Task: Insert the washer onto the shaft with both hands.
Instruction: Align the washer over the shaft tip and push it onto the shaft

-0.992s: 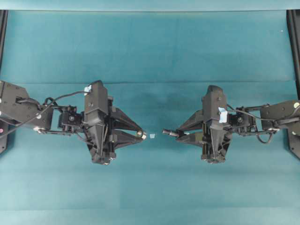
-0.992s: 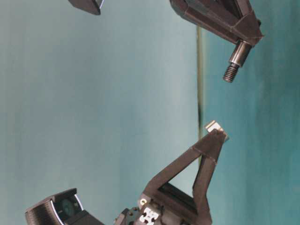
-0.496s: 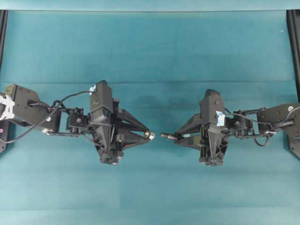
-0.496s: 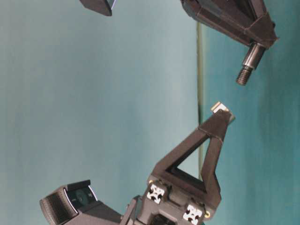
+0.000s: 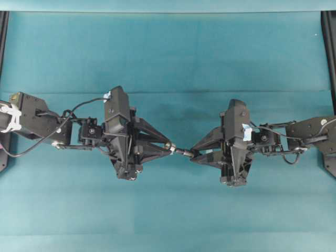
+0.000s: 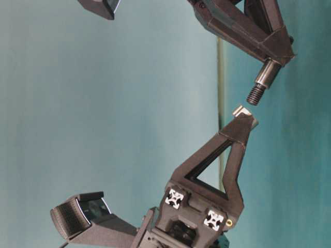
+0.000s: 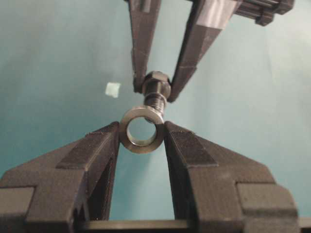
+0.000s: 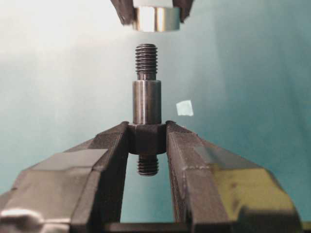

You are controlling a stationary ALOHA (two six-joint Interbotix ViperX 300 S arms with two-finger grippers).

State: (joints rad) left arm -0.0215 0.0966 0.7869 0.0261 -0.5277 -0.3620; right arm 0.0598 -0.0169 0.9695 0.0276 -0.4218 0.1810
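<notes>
We see the left gripper (image 7: 142, 138) clamped on the washer (image 7: 142, 129) and the right gripper (image 8: 147, 138) clamped on the shaft (image 8: 146, 102) — its threaded tip just short of the ring's hole, both above the teal table (image 5: 168, 52).

Flat teal cloth-covered tabletop (image 5: 168, 52), faint horizontal seams across it. Black metal frame rails (image 5: 329, 47) at left and right edges. Two small pale blue tape scraps (image 8: 184, 108) lying on cloth. Even, diffuse lighting.
</notes>
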